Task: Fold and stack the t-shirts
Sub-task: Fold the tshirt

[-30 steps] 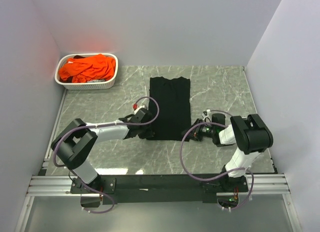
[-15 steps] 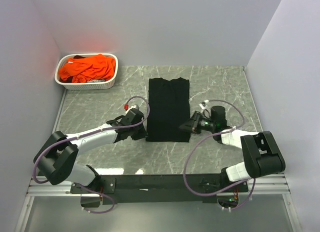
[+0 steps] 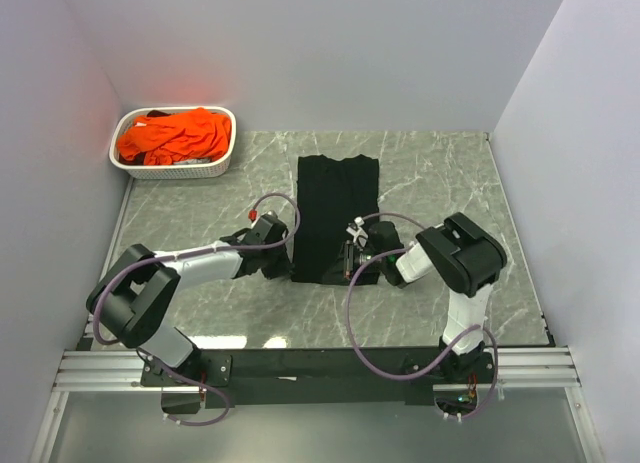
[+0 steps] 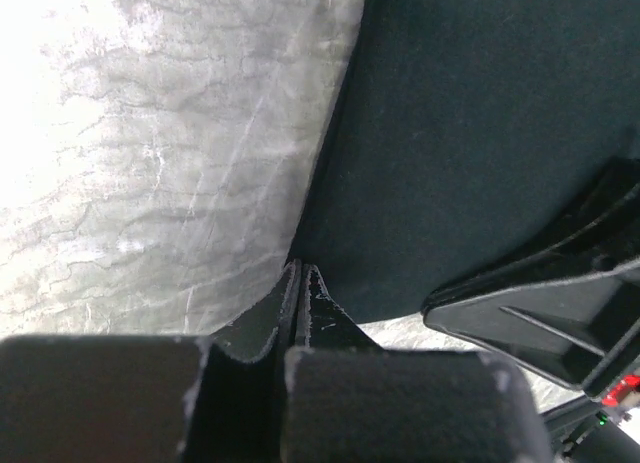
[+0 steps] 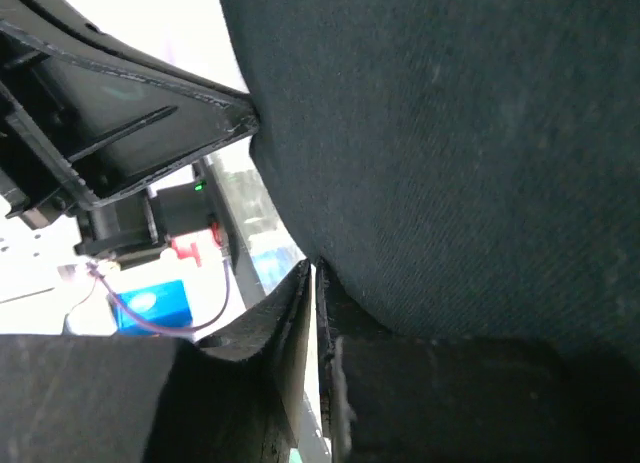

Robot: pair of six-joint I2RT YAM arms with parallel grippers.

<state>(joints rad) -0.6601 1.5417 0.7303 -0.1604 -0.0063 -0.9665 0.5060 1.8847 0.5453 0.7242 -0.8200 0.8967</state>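
Grey marbled table (image 3: 430, 183) fills the overhead view, with pale walls around it.

At the centre of the frame lies the black t-shirt (image 3: 338, 198), a long narrow strip running from upper centre down to the middle. It lies flat and its bottom hem is nearest the arms.

In the upper left corner stands a white latticed basket (image 3: 225, 153). It holds the orange t-shirts (image 3: 175, 135) in a loose heap, well apart from the black one.

Two arms reach in from the lower edge, and both end at the black shirt's bottom hem.

- **Left gripper:** The left gripper (image 3: 290, 266) sits at the hem's lower left corner. In the left wrist view its two fingers (image 4: 300, 278) are pressed together at bottom centre. The corner of the dark cloth (image 4: 470, 133) runs down into the seam between them, pinched there. Bare table (image 4: 150, 163) fills the left of that frame.
- **Right gripper:** The right gripper (image 3: 348, 262) sits over the hem toward its lower right end. In the right wrist view its fingers (image 5: 313, 283) are drawn together to a thin slit at bottom centre. The edge of the cloth (image 5: 450, 133) enters that slit, and the shirt fills the upper right of that frame.
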